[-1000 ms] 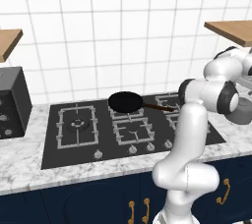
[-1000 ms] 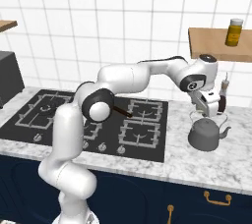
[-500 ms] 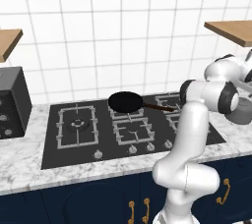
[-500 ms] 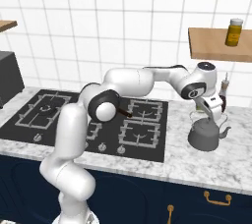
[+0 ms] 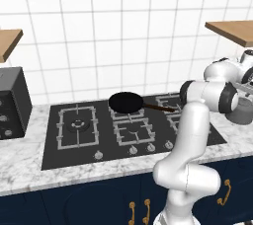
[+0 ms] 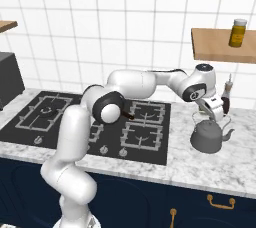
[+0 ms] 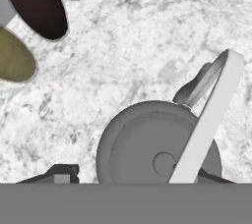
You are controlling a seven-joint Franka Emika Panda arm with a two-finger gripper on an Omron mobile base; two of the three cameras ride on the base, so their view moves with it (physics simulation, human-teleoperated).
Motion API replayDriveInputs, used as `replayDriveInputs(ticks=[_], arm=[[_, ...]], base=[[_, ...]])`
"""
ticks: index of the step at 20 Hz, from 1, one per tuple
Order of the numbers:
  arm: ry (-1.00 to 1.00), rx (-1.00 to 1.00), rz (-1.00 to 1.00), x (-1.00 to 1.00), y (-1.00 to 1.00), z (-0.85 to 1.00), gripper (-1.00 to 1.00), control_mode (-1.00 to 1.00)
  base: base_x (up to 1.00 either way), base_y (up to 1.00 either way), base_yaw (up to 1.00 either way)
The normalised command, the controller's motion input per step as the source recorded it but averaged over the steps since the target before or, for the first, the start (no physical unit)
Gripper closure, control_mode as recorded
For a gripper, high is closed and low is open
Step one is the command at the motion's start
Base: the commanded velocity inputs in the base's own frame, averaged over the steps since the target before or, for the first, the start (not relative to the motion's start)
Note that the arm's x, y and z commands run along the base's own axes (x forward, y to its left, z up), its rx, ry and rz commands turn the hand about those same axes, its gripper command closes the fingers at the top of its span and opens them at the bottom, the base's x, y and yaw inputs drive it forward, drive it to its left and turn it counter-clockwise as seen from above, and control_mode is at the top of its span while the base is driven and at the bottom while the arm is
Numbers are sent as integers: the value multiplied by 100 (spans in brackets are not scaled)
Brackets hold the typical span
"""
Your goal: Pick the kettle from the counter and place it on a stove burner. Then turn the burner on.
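The dull-grey kettle (image 6: 206, 138) stands on the marbled counter (image 6: 240, 167) right of the stove, and its body shows at the right edge of the left base view (image 5: 244, 115). My gripper (image 6: 213, 114) hangs straight over it, at the arched wire handle. In the hand view the kettle (image 7: 142, 149) lies directly below, seen from above. The gripper (image 7: 138, 176) is open, its tips standing apart on either side of the lid, and the handle (image 7: 211, 112) runs close by the right tip. The large stove burner (image 6: 46, 112) (image 5: 77, 124) sits at the stove's far left.
A black frying pan (image 5: 126, 102) rests on a rear middle burner. Two bottles (image 7: 37, 4) stand on the counter just behind the kettle, one dark (image 6: 227, 98). A wooden shelf (image 6: 220, 44) with a yellow jar hangs above. Knobs (image 5: 133, 150) line the stove front. A black appliance (image 5: 10, 103) stands left.
The hand has sunk a little toward the kettle's handle. The kettle has not moved.
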Motion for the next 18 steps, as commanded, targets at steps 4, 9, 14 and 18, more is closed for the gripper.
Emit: replayDriveInputs(ticks=[4,9,14,18], arm=[[0,0,0,0,0,0,100,-100],[-2,0,0,-5,0,0,100,-100],[-26,1,0,-75,-2,28,100,-100],[-44,0,0,-100,0,62,100,-100]], base=[[0,0,0],[0,0,0],[0,0,0],[0,0,0]])
